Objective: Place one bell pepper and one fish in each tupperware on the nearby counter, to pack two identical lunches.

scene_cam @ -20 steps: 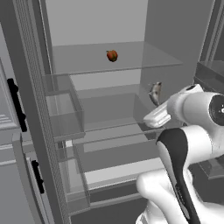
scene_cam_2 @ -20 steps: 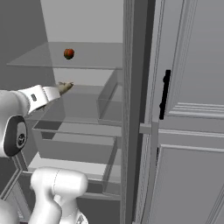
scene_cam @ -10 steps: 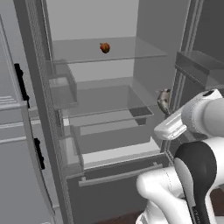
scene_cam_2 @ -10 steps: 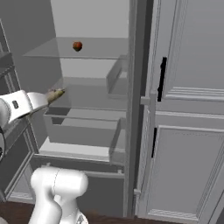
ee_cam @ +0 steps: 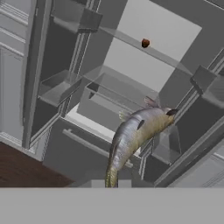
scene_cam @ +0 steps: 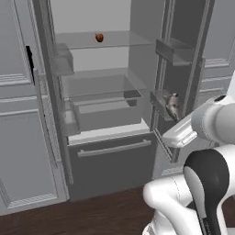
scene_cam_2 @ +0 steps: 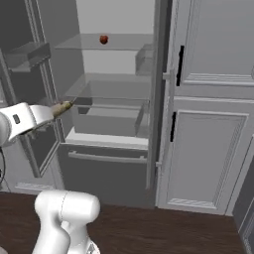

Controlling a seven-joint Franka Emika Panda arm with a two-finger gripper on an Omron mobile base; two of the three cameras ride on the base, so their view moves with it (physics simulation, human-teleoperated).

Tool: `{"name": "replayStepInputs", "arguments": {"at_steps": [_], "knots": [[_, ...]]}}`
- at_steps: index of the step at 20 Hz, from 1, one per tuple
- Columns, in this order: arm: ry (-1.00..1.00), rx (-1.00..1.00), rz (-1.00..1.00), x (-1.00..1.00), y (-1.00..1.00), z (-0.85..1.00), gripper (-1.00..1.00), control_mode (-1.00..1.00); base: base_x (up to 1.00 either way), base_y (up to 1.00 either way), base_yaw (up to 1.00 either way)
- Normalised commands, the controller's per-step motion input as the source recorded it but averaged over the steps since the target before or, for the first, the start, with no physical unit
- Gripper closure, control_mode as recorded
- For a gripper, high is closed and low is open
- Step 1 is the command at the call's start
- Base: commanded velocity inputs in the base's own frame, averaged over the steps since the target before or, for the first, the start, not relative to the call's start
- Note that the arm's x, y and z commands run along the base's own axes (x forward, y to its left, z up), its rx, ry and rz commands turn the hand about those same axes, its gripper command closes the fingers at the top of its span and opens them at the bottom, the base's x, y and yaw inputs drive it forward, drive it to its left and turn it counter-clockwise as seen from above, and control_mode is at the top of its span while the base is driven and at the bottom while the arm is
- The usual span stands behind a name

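Note:
My gripper is shut on a fish, a silver-grey and tan one held by the tail with its head pointing away from the hand. In the left base view the fish hangs in front of the open fridge's right door bins, at the end of my gripper. From the right base camera the fish and gripper sit at the left. One dark red bell pepper rests on the fridge's upper glass shelf. The tupperware and the counter are out of view.
The open fridge has a glass shelf, clear drawers and door bins. A closed lower drawer front sits below. Grey cabinet doors with black handles stand to the right. Dark wood floor lies in front.
Both base views have shifted: the base has backed away from the fridge, so more of it and the floor shows. The fish stays in my shut gripper.

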Motion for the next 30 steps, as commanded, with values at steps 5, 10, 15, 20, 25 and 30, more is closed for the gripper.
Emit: {"name": "replayStepInputs", "arguments": {"at_steps": [5, 10, 15, 20, 25, 30], "knots": [[0.00, 0.00, 0.00, 0.00, 0.00, 0.00, 1.00, 1.00, -0.91, 0.48, 0.00], [0.00, 0.00, 0.00, 0.00, 0.00, 0.00, 1.00, 1.00, -0.36, 0.91, 0.00], [0.00, 0.00, 0.00, 0.00, 0.00, 0.00, 1.00, 1.00, -0.09, 1.00, 0.00], [0.00, 0.00, 0.00, 0.00, 0.00, 0.00, 1.00, 1.00, 0.00, 0.99, 0.00], [0.00, 0.00, 0.00, 0.00, 0.00, 0.00, 1.00, 1.00, 0.03, 0.79, 0.00], [0.00, 0.00, 0.00, 0.00, 0.00, 0.00, 1.00, 1.00, 0.34, 0.21, 0.06]]}}
